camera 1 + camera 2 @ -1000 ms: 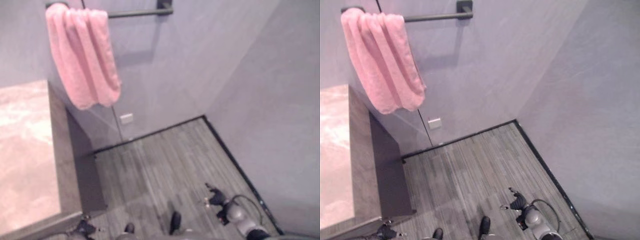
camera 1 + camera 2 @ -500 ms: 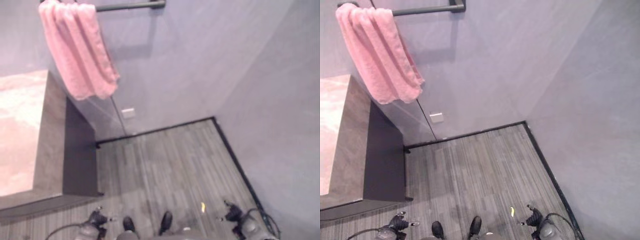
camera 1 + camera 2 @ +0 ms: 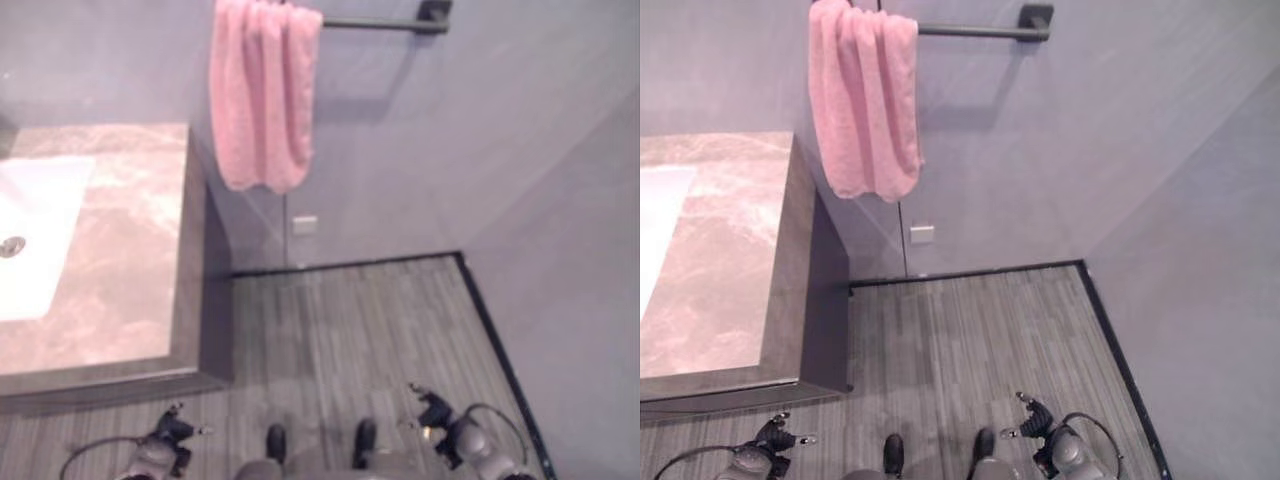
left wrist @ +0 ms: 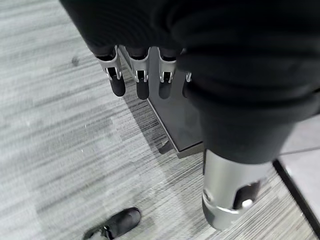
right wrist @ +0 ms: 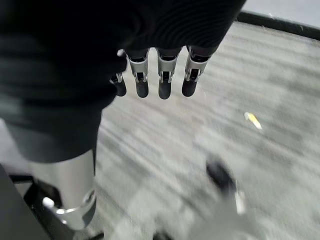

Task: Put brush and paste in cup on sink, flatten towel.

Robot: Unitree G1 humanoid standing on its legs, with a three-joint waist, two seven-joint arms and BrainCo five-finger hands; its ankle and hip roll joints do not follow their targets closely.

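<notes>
A pink towel (image 3: 265,100) hangs bunched in folds over the left end of a dark wall bar (image 3: 385,22). Left of it stands a marble counter (image 3: 120,260) with a white sink basin (image 3: 30,235) set into it. My left hand (image 3: 168,440) hangs low but well above the floor in front of the counter; its fingers (image 4: 140,82) are straight and hold nothing. My right hand (image 3: 435,412) hangs low on the other side, over the plank floor, its fingers (image 5: 150,82) also straight and empty. Both hands are far below the towel and the counter top.
The counter's dark cabinet side (image 3: 215,300) drops to the grey plank floor (image 3: 350,330). A small white wall plate (image 3: 304,226) sits below the towel. Two grey walls meet in a corner at the right, edged by black skirting (image 3: 490,330). A yellow scrap (image 5: 252,120) lies on the floor.
The whole picture has shifted right as the camera turned toward the counter, so the towel now shows near the middle and the white basin has come into view. Both hands stay low.
</notes>
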